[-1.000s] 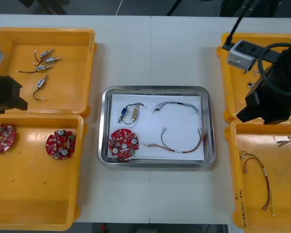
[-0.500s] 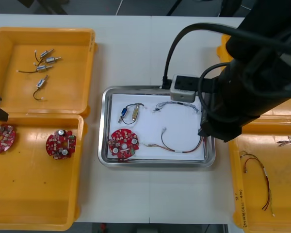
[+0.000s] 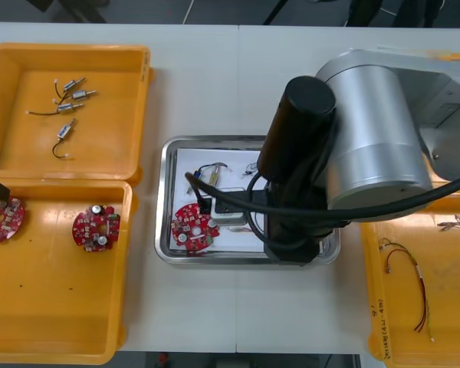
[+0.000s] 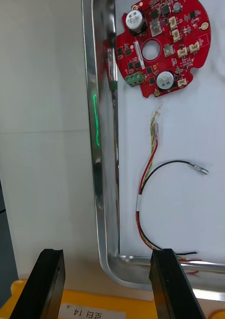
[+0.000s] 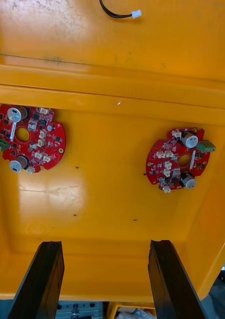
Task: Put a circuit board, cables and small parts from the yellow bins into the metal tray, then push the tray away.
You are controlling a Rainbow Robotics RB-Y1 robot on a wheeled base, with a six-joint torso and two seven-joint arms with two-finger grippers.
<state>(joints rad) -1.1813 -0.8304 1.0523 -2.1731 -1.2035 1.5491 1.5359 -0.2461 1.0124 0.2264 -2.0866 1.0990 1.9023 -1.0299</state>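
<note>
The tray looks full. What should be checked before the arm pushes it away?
1. Circuit board in the metal tray: ok.
2. Red and yellow cable in the tray: ok.
3. Small metal part in the tray: ok.
4. Blue and white cable in the tray: cannot tell, the right arm covers that part.
5. Right gripper at the tray's rim, fingers open: ok.
6. Left gripper over a yellow bin, apart from the tray: ok.
</note>
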